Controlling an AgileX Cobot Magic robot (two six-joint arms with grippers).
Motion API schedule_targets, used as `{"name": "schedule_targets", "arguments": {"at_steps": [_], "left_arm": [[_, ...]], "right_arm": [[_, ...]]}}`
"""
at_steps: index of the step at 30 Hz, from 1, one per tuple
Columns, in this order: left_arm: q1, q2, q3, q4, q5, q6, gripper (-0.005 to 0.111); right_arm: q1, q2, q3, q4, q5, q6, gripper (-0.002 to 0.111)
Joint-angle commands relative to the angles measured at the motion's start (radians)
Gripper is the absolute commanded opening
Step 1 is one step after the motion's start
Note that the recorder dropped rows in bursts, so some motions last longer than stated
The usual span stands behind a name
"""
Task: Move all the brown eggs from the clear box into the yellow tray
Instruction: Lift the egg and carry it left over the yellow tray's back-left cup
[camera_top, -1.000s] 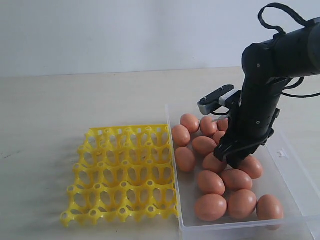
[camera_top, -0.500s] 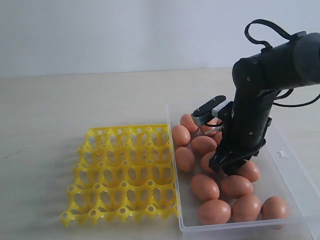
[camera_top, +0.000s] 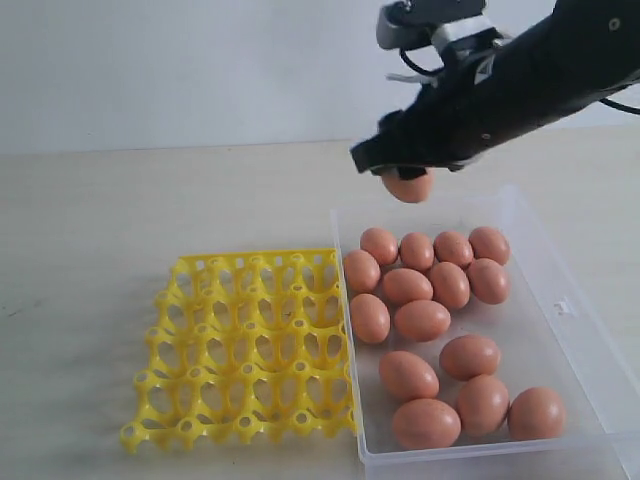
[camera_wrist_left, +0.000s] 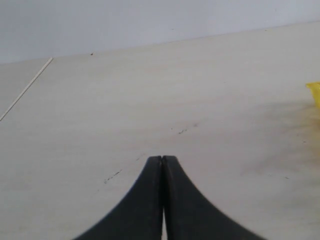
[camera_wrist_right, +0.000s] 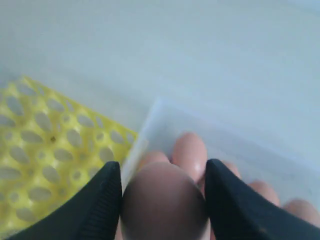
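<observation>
right tool risen from clear plastic box, gripping smooth oval brown egg, left tool closed

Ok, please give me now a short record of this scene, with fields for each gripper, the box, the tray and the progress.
right gripper: shut on the held egg, raised above the clear box, near its far left corner in the exterior view
left gripper: shut, holds nothing, above bare table
clear box: fifteen brown eggs lie inside
yellow tray: beside the box's left wall, every cup empty
progress: one egg lifted out, none in the tray yet
</observation>
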Motion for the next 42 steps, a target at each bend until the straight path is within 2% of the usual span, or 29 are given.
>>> {"name": "schedule_targets", "arguments": {"at_steps": [1,5,8,11,14,18,25,42], "left_arm": [[-0.005,0.001,-0.004,0.0,-0.009,-0.004,0.0],[-0.005,0.001,-0.004,0.0,-0.009,-0.004,0.0],[-0.005,0.001,-0.004,0.0,-0.009,-0.004,0.0],[-0.005,0.001,-0.004,0.0,-0.009,-0.004,0.0],[-0.005,0.001,-0.004,0.0,-0.009,-0.004,0.0],[-0.005,0.001,-0.004,0.0,-0.009,-0.004,0.0],[-0.005,0.001,-0.004,0.0,-0.009,-0.004,0.0],[-0.005,0.001,-0.004,0.0,-0.009,-0.002,0.0]], "right_arm": [[0.141,0.003,0.001,0.026,-0.288,-0.018,0.0],[0.269,0.101,0.001,0.028,-0.579,-0.014,0.0],[0.323,0.194,-0.001,0.024,-0.706,0.002,0.0],[0.363,0.308,-0.006,-0.079,-0.894,0.121,0.0],[0.363,0.422,-0.098,-0.156,-0.841,0.247,0.0],[0.361,0.507,-0.221,-0.169,-0.737,0.247,0.0],[0.361,0.58,-0.332,-0.156,-0.56,0.247,0.0],[0.327,0.64,-0.339,-0.147,-0.567,0.254,0.0]]}}
